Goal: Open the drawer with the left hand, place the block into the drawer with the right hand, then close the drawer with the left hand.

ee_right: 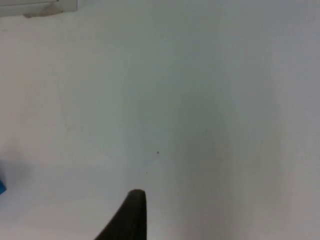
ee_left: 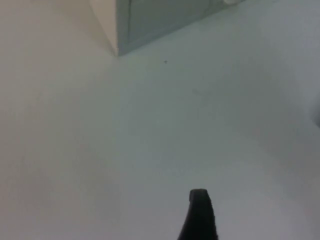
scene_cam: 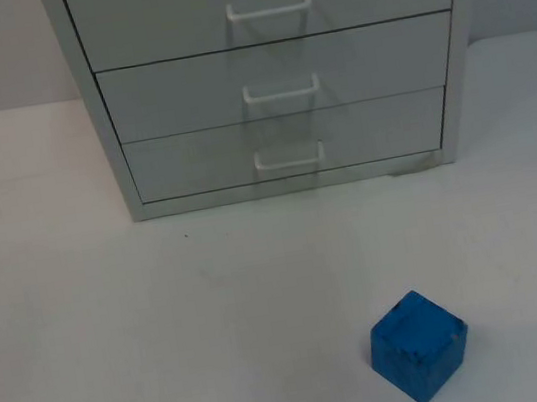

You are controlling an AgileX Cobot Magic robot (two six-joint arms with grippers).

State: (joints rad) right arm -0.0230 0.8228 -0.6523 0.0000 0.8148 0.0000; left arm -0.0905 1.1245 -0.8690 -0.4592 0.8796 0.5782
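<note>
A blue block [scene_cam: 419, 345] sits on the white worktop [scene_cam: 166, 327] well in front of the shut drawer cabinet [scene_cam: 276, 79]; I cannot tell how the left gripper [ee_left: 199, 215] or right gripper [ee_right: 131, 215] jaws stand.

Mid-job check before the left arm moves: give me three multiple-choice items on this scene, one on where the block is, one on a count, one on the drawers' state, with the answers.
1. Where does the blue block sit?
A. on the white table, in front of the drawer cabinet and apart from it
B. inside the lowest drawer
C. on top of the cabinet

2. How many drawer handles show in the top view?
A. one
B. three
C. five

3. What state are the drawers in?
A. lowest pulled out
B. middle pulled out
C. all shut

Answers:
1 A, bare table lies between block and cabinet.
2 B, one white handle on each drawer front, the lowest handle included.
3 C, all fronts sit flush with the frame.
</note>
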